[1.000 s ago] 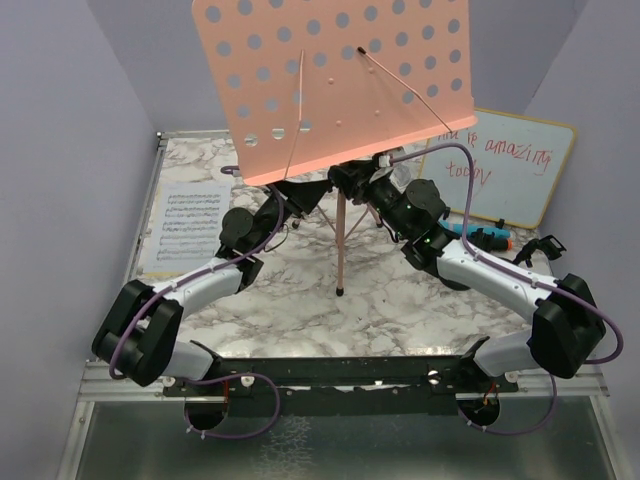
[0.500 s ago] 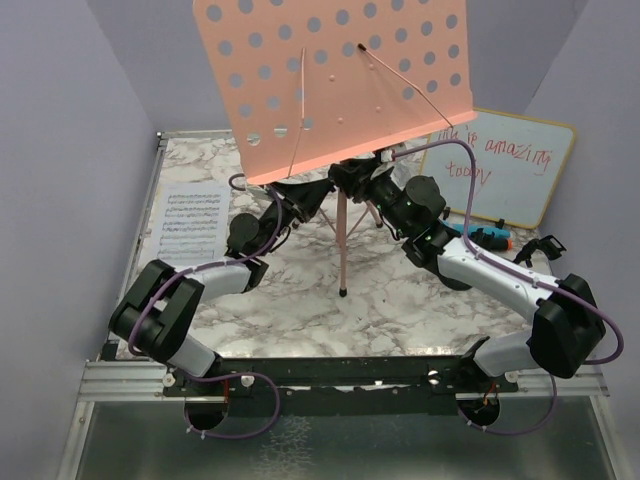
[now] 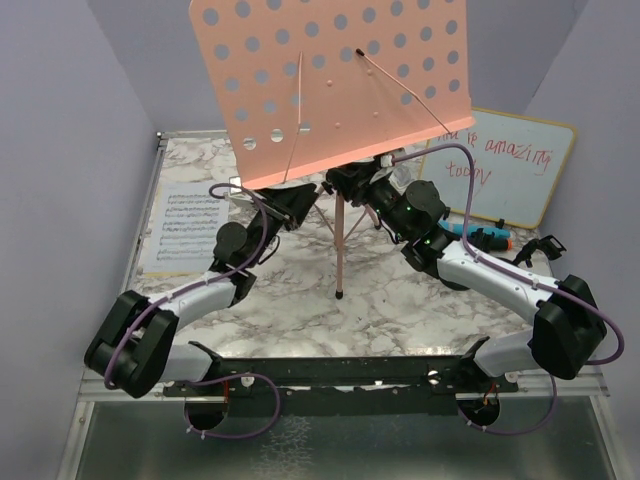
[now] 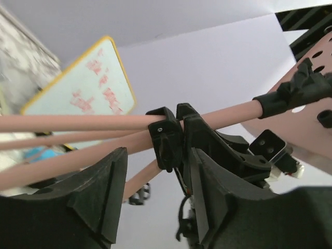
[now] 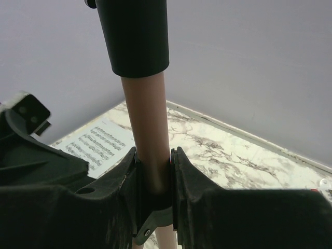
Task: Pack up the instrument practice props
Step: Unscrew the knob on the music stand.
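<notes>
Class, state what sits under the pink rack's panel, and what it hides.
Under the panel, the right hand clamps the pink pole; the left hand is open near the leg collar. From above, the pole's top is hidden.

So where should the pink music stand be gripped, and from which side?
On its round centre pole, just below the black collar, coming in from the side with the jaws across it. The tube is upright, slender and fits between the jaws, as the right gripper clamped there shows. The perforated desk looks too broad.
</notes>
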Robot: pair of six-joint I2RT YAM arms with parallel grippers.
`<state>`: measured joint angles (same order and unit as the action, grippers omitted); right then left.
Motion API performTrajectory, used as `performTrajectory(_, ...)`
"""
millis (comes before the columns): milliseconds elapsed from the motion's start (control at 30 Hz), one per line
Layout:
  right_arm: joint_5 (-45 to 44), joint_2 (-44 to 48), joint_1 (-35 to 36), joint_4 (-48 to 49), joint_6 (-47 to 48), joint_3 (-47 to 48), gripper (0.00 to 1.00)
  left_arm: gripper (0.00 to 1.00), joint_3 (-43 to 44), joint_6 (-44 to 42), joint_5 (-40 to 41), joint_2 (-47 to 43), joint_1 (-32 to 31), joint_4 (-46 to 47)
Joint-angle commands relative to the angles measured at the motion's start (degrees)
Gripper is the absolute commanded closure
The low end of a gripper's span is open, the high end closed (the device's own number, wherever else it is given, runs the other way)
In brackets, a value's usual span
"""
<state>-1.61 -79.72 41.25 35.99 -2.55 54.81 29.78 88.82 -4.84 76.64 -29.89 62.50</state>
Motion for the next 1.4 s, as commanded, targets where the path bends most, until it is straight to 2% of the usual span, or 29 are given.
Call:
performTrajectory(0,-0.06,-2.54,-0.03,-13.28,-3.8,-3.85,1.0,0.39,-2.24,-23.67,3.62,-5.23,0.88,-1.53)
performTrajectory(100,-0.18,-2.28,-0.03,-13.12,-3.41,-4.06,0.99,0.33,-2.05,-37.46,1.35,-5.71,0.89,0.06)
performTrajectory(200,0.07,-2.44,-0.03,-13.13,-2.9,-3.94,0.99,0.27,-2.04,-51.32,-5.27,-4.49,0.89,5.91)
performTrajectory(300,0.57,-2.67,-0.03,-13.14,-2.64,-3.69,1.0,0.23,-4.67,-64.43,-11.88,-2.94,0.81,15.81)
performTrajectory(433,1.16,-2.64,-0.03,-14.2,-2.49,-3.03,1.0,0.21,-9.92,-78.67,-14.78,0.64,0.8,32.9)
performTrajectory(567,1.17,-2.55,-0.03,-15.47,-2.16,-2.17,0.99,0.21,-9.56,-90.43,-21.66,4.89,0.8,39.25)
performTrajectory(1000,4.01,-2.09,-0.03,-17.28,-1.92,-0.83,1.0,0.22,-4.58,-109.36,-25.6,6.07,0.67,37.02)
performTrajectory(1167,4.62,-2.3,-0.03,-17.94,-2.35,-0.41,1.0,0.33,-0.86,-114.31,-26.73,5.27,0.45,30.76)
performTrajectory(1367,5.03,-2.27,-0.03,-18.86,-2.51,-0.03,0.99,0.37,1.13,-117.5,-28.22,4.59,0.28,27.0)
